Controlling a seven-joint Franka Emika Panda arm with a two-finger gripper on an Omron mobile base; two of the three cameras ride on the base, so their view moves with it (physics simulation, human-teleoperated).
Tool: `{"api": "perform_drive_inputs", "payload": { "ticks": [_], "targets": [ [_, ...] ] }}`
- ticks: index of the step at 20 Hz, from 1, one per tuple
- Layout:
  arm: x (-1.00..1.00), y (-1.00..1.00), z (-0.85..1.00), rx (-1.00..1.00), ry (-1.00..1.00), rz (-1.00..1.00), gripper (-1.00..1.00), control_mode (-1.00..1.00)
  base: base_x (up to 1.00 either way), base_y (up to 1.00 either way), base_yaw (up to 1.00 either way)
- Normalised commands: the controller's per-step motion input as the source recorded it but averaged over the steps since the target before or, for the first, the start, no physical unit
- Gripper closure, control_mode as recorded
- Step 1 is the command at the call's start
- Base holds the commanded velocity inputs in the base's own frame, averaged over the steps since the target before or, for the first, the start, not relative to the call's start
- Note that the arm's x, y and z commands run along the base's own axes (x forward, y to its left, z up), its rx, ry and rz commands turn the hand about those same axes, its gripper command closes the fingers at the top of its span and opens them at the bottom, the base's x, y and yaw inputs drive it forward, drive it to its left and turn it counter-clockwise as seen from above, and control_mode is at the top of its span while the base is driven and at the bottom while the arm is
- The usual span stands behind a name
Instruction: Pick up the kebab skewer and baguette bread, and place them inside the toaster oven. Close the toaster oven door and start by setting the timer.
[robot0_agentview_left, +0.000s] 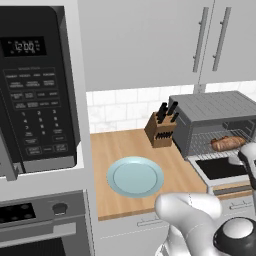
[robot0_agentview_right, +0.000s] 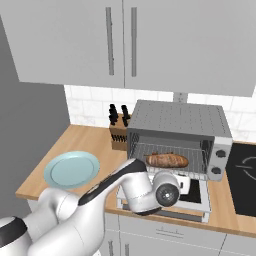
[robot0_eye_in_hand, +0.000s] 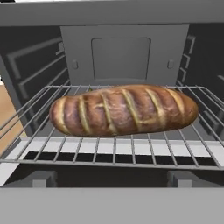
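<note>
The toaster oven (robot0_agentview_left: 210, 107) (robot0_agentview_right: 177, 117) stands on the counter with the toaster oven door (robot0_agentview_left: 220, 169) (robot0_agentview_right: 195, 197) folded down flat. The baguette bread (robot0_agentview_left: 227, 143) (robot0_agentview_right: 167, 160) (robot0_eye_in_hand: 122, 109) lies lengthwise on the wire rack (robot0_eye_in_hand: 109, 148) inside. The kebab skewer is out of view. My gripper (robot0_agentview_left: 239, 161) hovers over the lowered door, just in front of the oven mouth, and points at the loaf. It is open and holds nothing. Its fingers stand clear of the bread.
A pale blue plate (robot0_agentview_left: 135, 176) (robot0_agentview_right: 71, 169) lies bare on the wooden counter, left of the oven. A knife block (robot0_agentview_left: 161, 129) (robot0_agentview_right: 119, 131) stands against the oven's left side. A black microwave (robot0_agentview_left: 35, 90) hangs at the left; a dark cooktop (robot0_agentview_right: 242, 170) lies at the right.
</note>
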Motion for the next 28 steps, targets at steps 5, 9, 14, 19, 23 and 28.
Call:
{"api": "perform_drive_inputs", "payload": {
  "ticks": [5, 9, 14, 19, 23, 28],
  "targets": [
    [0.23, 0.00, -0.08, 0.00, -0.01, -0.02, -1.00, -1.00, 0.00, 0.00, 0.00],
    [0.17, 0.00, -0.16, 0.00, -0.01, -0.01, -1.00, -1.00, 0.00, 0.00, 0.00],
    [0.18, 0.00, -0.14, 0.00, 0.00, -0.01, -1.00, -1.00, 0.00, 0.00, 0.00],
    [0.17, 0.00, -0.07, 0.00, 0.00, 0.00, -1.00, -1.00, 0.00, 0.00, 0.00],
    [0.00, -0.01, -0.22, 0.00, 0.00, 0.00, -1.00, -1.00, 0.00, 0.00, 0.00],
    [0.02, 0.00, -0.19, 0.00, 0.00, 0.00, -1.00, -1.00, 0.00, 0.00, 0.00]
  ]
}}
